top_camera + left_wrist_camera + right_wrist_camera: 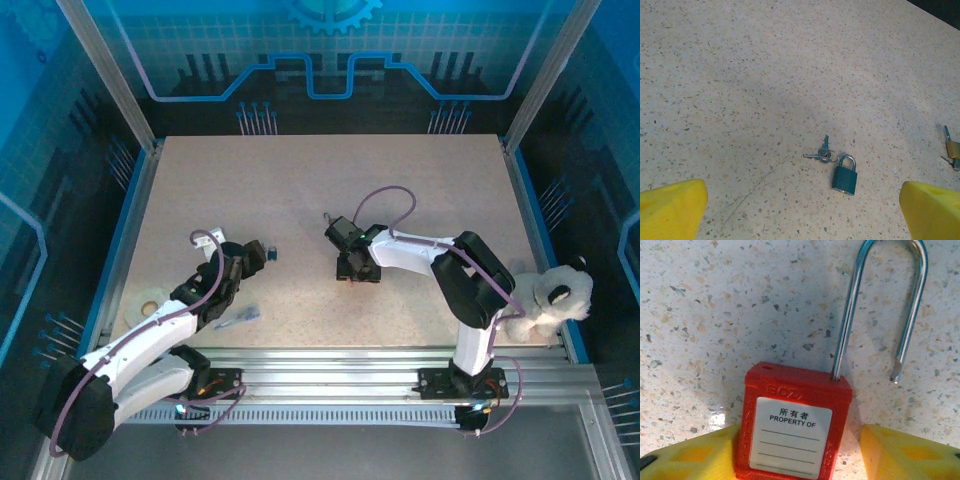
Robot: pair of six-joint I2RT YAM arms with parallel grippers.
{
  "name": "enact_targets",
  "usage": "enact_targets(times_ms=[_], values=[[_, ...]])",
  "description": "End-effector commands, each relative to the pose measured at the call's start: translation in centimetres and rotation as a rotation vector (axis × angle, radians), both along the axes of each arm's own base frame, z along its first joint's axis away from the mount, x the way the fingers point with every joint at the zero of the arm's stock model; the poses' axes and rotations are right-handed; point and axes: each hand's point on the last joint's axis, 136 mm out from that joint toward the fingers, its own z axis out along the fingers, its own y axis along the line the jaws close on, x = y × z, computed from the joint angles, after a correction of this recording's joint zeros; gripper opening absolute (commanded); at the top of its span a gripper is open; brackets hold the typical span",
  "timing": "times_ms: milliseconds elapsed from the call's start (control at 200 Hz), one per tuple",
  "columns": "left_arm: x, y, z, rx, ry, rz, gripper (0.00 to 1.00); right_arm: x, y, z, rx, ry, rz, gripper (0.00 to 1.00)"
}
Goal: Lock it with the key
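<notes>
The key (pixel 824 154), tiny with a teal head on a small ring, lies flat on the speckled table beside a small teal padlock (pixel 845 174). My left gripper (pixel 802 186) hovers short of them, open, its yellow fingers (pixel 671 210) wide apart with nothing between. The red padlock (pixel 795 417) with a white label lies between the jaws of my right gripper (pixel 800 436). Its left side rests against one finger and a narrow gap shows at the other finger (pixel 905 455). The silver shackle (pixel 912 305) is open, its free end out of the body. In the top view the left gripper (pixel 246 262) and right gripper (pixel 356 266) are mid-table.
A small brass padlock (pixel 953 148) with a key in it lies at the right edge of the left wrist view. A tape roll (pixel 148 303) sits near the left rail, a plush toy (pixel 552 296) at the right edge, and a small bluish object (pixel 240 317) near the left arm.
</notes>
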Motion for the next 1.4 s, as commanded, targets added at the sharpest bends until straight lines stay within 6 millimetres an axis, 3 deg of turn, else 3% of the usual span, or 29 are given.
enact_targets(times_ms=[0, 165, 290, 535, 781, 926, 1056, 1396], values=[[0.3, -0.3, 0.8, 0.012, -0.016, -0.019, 0.99, -0.1, -0.8, -1.3, -0.023, 0.024, -0.004, 0.6], [0.4, -0.4, 0.8, 0.012, -0.015, -0.022, 0.99, 0.0, -0.9, -1.7, -0.029, 0.029, 0.002, 0.57], [0.4, -0.4, 0.8, 0.013, -0.014, -0.024, 0.99, 0.1, -1.1, -1.9, -0.035, 0.028, 0.005, 0.49], [0.4, -0.5, 0.8, 0.013, -0.013, -0.029, 0.99, 0.3, -1.3, -2.3, -0.053, 0.026, 0.019, 0.45], [0.4, -0.6, 0.8, 0.01, -0.015, -0.038, 0.99, 0.6, -1.3, -2.1, -0.068, 0.014, 0.059, 0.21], [0.4, -0.7, 0.8, 0.012, -0.017, -0.041, 0.99, 0.6, -1.3, -1.7, -0.079, -0.002, 0.083, 0.13], [0.4, -0.8, 0.9, 0.008, -0.022, -0.047, 0.99, 0.8, -1.0, -0.7, -0.071, -0.034, 0.121, 0.0], [0.2, -1.9, 1.3, -0.047, -0.055, -0.111, 0.99, 0.9, 1.5, 4.4, 0.089, -0.176, 0.315, 0.0]])
